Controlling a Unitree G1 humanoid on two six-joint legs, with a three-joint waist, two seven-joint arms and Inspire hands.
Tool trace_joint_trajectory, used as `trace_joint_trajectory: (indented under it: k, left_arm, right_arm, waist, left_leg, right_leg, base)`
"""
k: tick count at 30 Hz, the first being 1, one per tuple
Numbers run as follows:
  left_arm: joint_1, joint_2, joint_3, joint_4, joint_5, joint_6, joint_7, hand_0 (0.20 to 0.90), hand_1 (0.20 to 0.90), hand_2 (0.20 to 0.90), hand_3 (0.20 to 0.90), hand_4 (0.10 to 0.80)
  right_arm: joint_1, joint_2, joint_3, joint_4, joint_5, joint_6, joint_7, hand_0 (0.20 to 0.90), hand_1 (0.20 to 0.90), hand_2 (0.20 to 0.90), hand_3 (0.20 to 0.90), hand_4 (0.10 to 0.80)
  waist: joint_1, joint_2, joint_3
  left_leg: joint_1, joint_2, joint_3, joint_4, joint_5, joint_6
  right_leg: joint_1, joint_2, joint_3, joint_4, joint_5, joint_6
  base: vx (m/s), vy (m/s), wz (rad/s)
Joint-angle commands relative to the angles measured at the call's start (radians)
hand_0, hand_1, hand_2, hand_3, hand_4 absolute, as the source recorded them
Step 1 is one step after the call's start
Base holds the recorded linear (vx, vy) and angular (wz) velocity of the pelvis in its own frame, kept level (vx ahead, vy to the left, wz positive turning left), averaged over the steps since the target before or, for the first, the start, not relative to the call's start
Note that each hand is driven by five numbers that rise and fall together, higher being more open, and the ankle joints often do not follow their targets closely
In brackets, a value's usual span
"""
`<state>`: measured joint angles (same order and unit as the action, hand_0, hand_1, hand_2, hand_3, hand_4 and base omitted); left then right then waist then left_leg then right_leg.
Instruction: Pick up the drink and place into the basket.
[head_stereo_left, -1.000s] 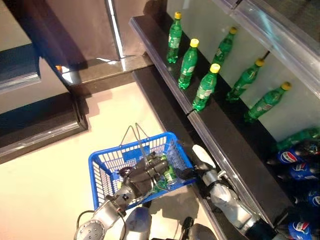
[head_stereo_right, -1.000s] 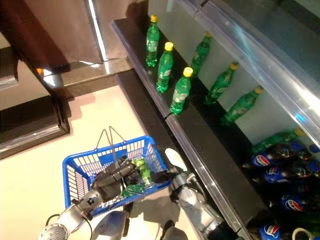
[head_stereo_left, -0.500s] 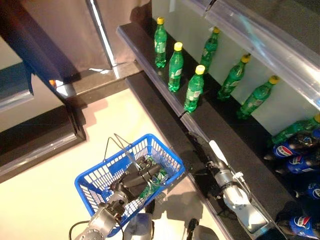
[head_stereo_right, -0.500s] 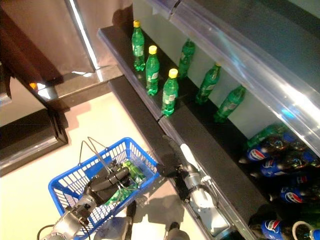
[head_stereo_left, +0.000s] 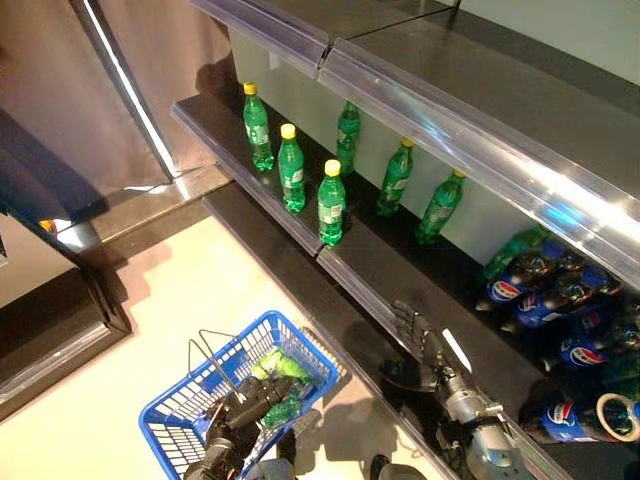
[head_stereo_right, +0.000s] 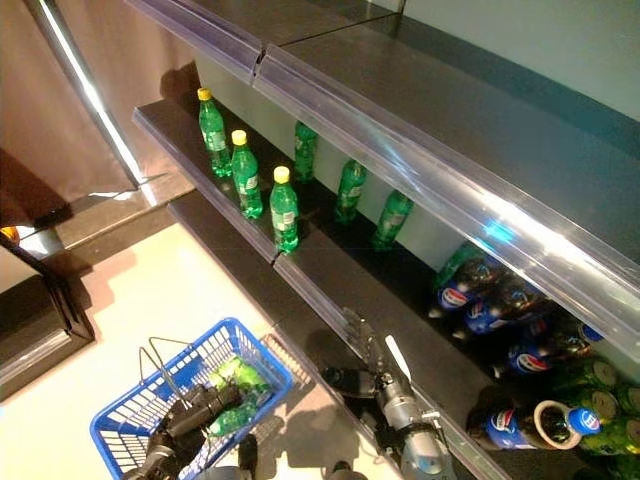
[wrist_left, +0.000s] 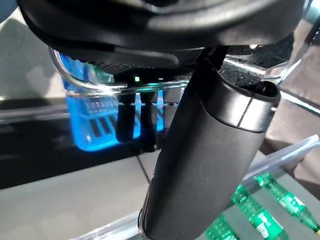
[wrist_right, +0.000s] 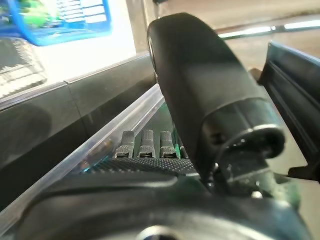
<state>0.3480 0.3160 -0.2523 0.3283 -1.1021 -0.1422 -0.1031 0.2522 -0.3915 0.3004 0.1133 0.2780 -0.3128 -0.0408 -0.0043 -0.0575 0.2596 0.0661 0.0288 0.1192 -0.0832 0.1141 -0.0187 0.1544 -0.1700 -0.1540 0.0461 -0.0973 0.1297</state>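
A blue wire basket (head_stereo_left: 180, 420) hangs low on my left, with green drink bottles (head_stereo_left: 282, 380) lying inside. My left hand (head_stereo_left: 243, 412) is shut on its metal handle (wrist_left: 95, 89), fingers curled over the bar in the left wrist view. My right hand (head_stereo_left: 418, 338) is open and holds nothing, its fingers (wrist_right: 148, 144) straight against the front of the lower shelf (head_stereo_left: 370, 290). Green bottles with yellow caps (head_stereo_left: 331, 203) stand on the dark shelf above and left of that hand.
More green bottles (head_stereo_left: 396, 178) stand in a back row on the shelf. Dark cola bottles (head_stereo_left: 530, 292) lie at the right. A clear shelf rail (head_stereo_left: 440, 130) juts out overhead. Pale floor (head_stereo_left: 170, 310) lies left of the shelving.
The camera has tilted up toward the shelves. My right hand has left the basket's rim and risen to the lower shelf front. My left hand keeps its hold on the handle.
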Motion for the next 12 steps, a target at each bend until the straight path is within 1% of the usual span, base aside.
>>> trace_joint_trajectory:
  k: [1,12]
  left_arm:
    - [-0.148,-0.024,0.034,-0.212,0.055,-0.309,-0.143,0.3,0.3,0.3,0.2,0.1]
    - [-0.154,-0.036,0.03,-0.189,0.067,-0.309,-0.14,0.3,0.3,0.3,0.2,0.1]
  right_arm:
    - [-0.056,-0.024,0.038,-0.001,0.03,-0.15,-0.014,0.9,0.9,0.9,0.9,0.8]
    - [-0.053,0.0,0.031,0.01,0.023,-0.135,-0.032,0.9,0.9,0.9,0.9,0.8]
  waist:
    - [0.02,0.041,-0.15]
    - [0.022,0.038,-0.156]
  left_leg:
    - [0.043,0.075,-0.001,0.031,-0.073,-0.079]
    - [0.043,0.08,-0.002,0.024,-0.071,-0.083]
  right_leg:
    - [-0.099,-0.052,0.009,-0.045,0.188,0.051]
    - [-0.096,-0.055,-0.003,-0.05,0.189,0.051]
  base:
    - [0.0,0.0,0.0]
    - [0.0,0.0,0.0]
